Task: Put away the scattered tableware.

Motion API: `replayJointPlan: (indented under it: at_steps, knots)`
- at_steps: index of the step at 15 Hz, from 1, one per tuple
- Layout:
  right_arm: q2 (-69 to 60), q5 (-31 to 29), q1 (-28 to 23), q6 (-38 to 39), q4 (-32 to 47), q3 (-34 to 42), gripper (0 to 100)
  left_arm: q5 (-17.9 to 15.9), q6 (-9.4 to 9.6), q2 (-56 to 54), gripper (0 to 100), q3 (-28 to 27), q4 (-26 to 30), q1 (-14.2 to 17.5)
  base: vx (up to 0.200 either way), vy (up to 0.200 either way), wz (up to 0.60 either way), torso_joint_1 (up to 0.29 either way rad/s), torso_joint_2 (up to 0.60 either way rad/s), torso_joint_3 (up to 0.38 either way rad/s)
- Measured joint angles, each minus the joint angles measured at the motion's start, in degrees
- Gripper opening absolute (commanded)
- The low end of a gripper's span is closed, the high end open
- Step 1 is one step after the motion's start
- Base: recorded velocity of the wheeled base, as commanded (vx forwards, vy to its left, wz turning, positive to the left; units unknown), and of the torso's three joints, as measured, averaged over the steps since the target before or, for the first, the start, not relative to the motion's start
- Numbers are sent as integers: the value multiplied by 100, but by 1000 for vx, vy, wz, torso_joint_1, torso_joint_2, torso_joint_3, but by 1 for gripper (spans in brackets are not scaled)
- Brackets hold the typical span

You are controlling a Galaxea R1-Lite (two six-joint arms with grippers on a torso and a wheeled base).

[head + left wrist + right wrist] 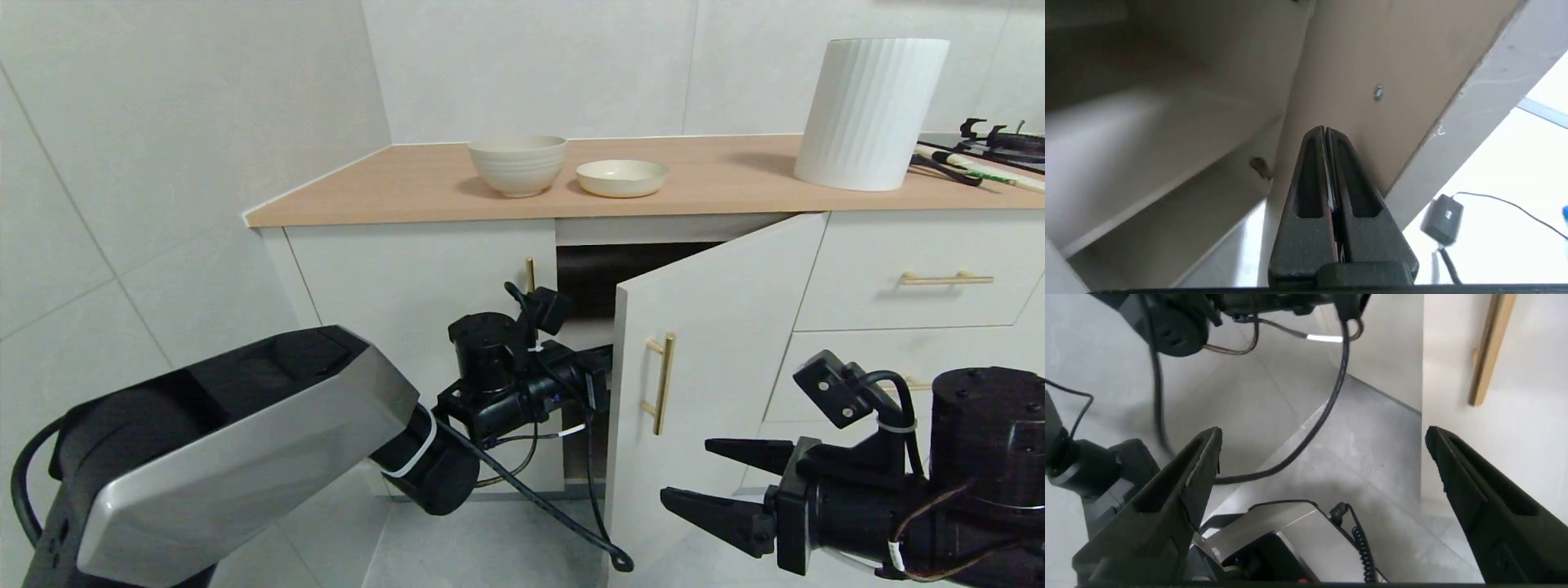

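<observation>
Bowl (pixel 518 165) and dish (pixel 621 177) on countertop (pixel 392 184)

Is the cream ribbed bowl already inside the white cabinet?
No, the cream ribbed bowl sits on the wooden countertop beside the shallow cream dish.

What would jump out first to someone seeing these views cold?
The half-open cabinet door, with the left gripper shut at its inner face and the right gripper open low in front of it. Above, on the counter, a bowl and a shallow dish sit side by side.
</observation>
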Motion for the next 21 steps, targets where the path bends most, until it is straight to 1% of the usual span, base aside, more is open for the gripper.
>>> replayJointPlan:
  at_steps: [2, 3, 4, 6, 7, 9, 10, 11, 12, 13, 16, 19, 21]
  knots:
    - [-59, 1, 128, 0, 0, 39, 100, 20, 9, -4, 0, -11, -5, -46, 0, 0, 0, 0, 0, 0]
    - [-127, 20, 224, 2, 0, 77, 100, -10, 0, -12, 0, -30, -33, -144, 0, 0, 0, 0, 0, 0]
    - [-213, 37, 317, 2, 0, 121, 100, -79, -24, -28, 0, -48, -82, -322, 0, 0, 0, 0, 0, 0]
    - [-434, 146, 519, 2, 0, 212, 100, -262, -116, -74, 0, -26, -317, -802, 0, 0, 0, 0, 0, 0]
    - [-583, 299, 623, 2, 11, 256, 100, -405, -162, -119, 0, 107, -550, -1069, 0, 0, 0, 0, 0, 0]
    - [-992, 685, 889, 10, 184, 330, 100, -717, -211, -329, 0, 789, -1003, -1524, 0, 0, 0, 0, 0, 0]
    - [-1147, 758, 970, 13, 279, 343, 100, -809, -217, -461, 0, 1036, -1154, -1641, 0, 0, 0, 0, 0, 0]
    - [-1254, 759, 1007, 13, 285, 343, 100, -851, -222, -594, 0, 1220, -1212, -1673, 0, 0, 0, 0, 0, 0]
    - [-1324, 738, 1023, 11, 258, 328, 100, -880, -219, -688, 0, 1312, -1207, -1580, 0, 0, 0, 0, 0, 0]
    - [-1370, 592, 974, 10, 266, 322, 100, -939, -217, -772, 0, 1373, -1220, -1419, 0, 0, 0, 0, 0, 0]
    - [-1404, 512, 924, 10, 279, 278, 100, -922, -187, -955, 0, 1515, -1181, -868, 0, 0, 0, 0, 0, 0]
    - [-1363, 485, 786, 10, 280, 199, 100, -892, 51, -1081, 0, 1805, -1126, -223, 0, 0, 0, 0, 0, 0]
    - [-1332, 334, 756, 16, 285, 129, 100, -864, 221, -1200, 0, 2118, -1122, 185, 0, 0, 0, 0, 0, 0]
